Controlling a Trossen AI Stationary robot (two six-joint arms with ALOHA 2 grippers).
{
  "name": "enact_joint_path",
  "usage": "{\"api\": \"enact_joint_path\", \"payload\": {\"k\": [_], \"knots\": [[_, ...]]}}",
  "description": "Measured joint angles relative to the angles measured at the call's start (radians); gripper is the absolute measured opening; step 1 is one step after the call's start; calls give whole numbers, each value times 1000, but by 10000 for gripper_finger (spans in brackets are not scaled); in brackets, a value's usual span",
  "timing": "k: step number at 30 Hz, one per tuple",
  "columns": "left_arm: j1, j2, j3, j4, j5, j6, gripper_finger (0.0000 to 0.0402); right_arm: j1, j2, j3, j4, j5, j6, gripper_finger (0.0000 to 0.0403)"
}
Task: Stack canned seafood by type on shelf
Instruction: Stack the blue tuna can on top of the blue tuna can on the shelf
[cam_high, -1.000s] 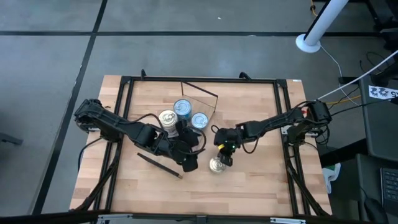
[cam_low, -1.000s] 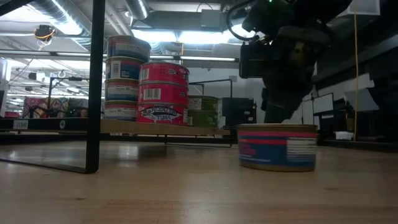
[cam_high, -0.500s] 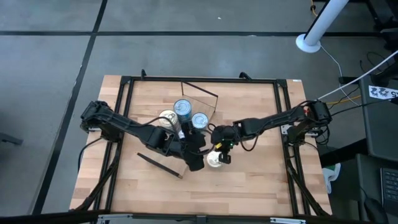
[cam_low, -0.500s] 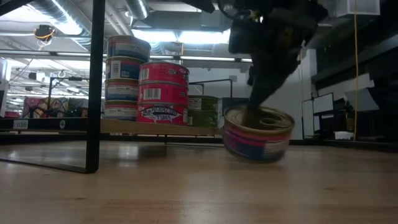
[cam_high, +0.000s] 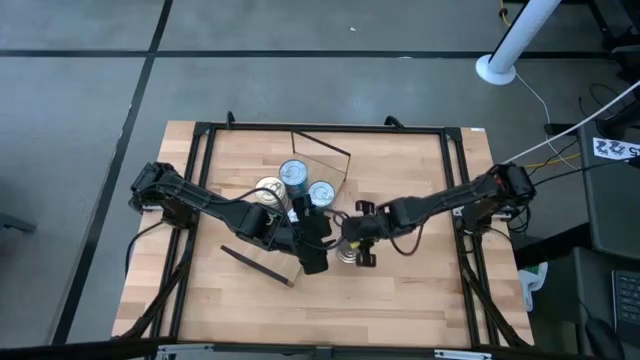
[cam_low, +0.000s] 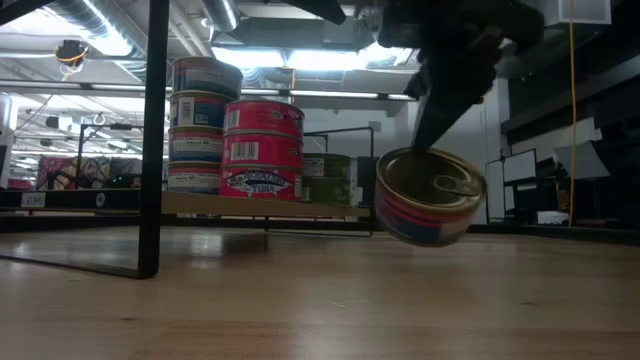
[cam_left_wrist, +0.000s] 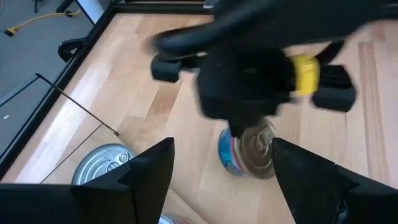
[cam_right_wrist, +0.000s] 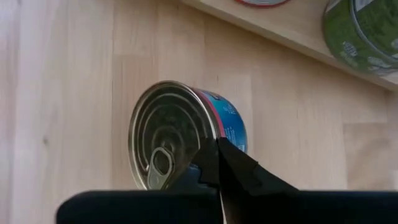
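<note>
- My right gripper (cam_high: 352, 243) is clenched on the rim of a small round tin with a gold pull-tab lid and a blue-and-red label (cam_low: 428, 197). It holds that tin tipped on edge just off the slatted wooden tabletop (cam_high: 400, 290), lid facing the low camera.
- That tin sits just beside the near edge of the flat light plywood shelf board (cam_low: 260, 206), not yet on it.
- My guess at the edge pinch: these tins are too wide for the fingers to span, so gripping the rim lets me lift and tilt it.
- My left gripper (cam_high: 318, 238) is spread wide, empty, just beside the same tin on the shelf side. In the left wrist view both dark fingers (cam_left_wrist: 149, 171) flank the tin, neither touching. Likely waiting to take or steady it.
- On the shelf: a stack of silver-topped blue-label tins (cam_low: 200, 125), beside it a stack of red-labelled tins (cam_low: 262, 150), and a green-labelled tin (cam_low: 325, 178) behind. Sorted by type, so my tin still needs its own spot.
- Only the low view shows stack heights and the gap under the held tin.
- The high view shows just three tops on the shelf, plus which arm is which.
- The right wrist view shows the pinch on the lid rim; the other views leave it hidden behind the arm.
</note>
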Motion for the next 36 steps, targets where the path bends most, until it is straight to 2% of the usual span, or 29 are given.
{"api": "enact_joint_path", "payload": {"k": [13,18,26,36], "knots": [[0,0,0,-25,0,33,263,201,1,0,-19,455,30,0],[0,0,0,-24,0,77,263,261,8,-14,-6,583,31,0],[0,-1,0,-22,0,123,263,321,36,-92,41,737,29,0],[0,-1,0,-21,0,122,263,346,114,-129,80,767,28,0]]}}
